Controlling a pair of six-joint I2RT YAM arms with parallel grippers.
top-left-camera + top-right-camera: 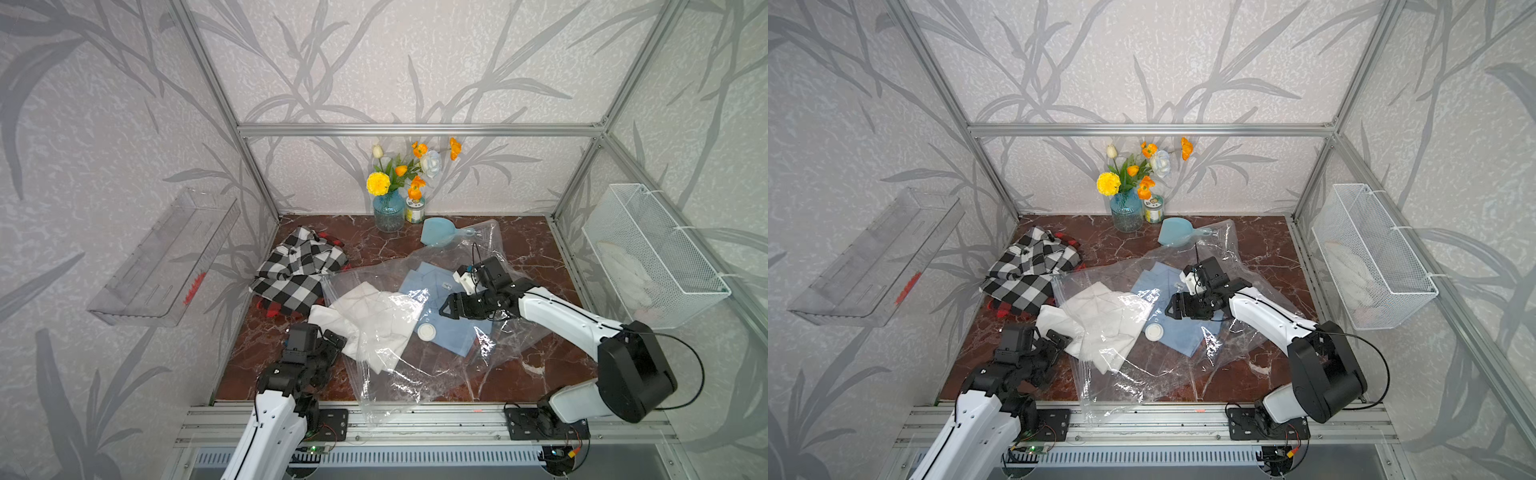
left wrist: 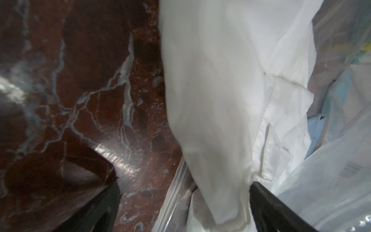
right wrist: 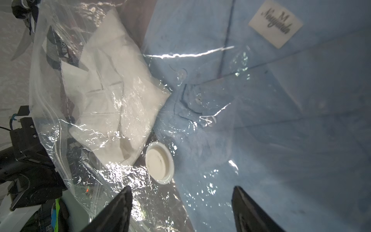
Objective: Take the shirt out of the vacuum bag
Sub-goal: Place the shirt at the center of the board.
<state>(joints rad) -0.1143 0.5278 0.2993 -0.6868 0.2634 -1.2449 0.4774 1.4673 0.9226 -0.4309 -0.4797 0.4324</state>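
Sprawling across the table (image 1: pixel 291 374), the vacuum bag (image 1: pixel 399 386) is facing its mouth toward the left arm (image 1: pixel 270 419); the white shirt (image 1: pixel 374 316) is lying half out, its end sitting inside the wide-spread left pincer (image 2: pixel 184 184), while the right pincer (image 3: pixel 182 189) is hovering open over the bag.

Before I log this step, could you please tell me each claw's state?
Left claw: open, white shirt loose between its jaws.
Right claw: open, holding nothing.
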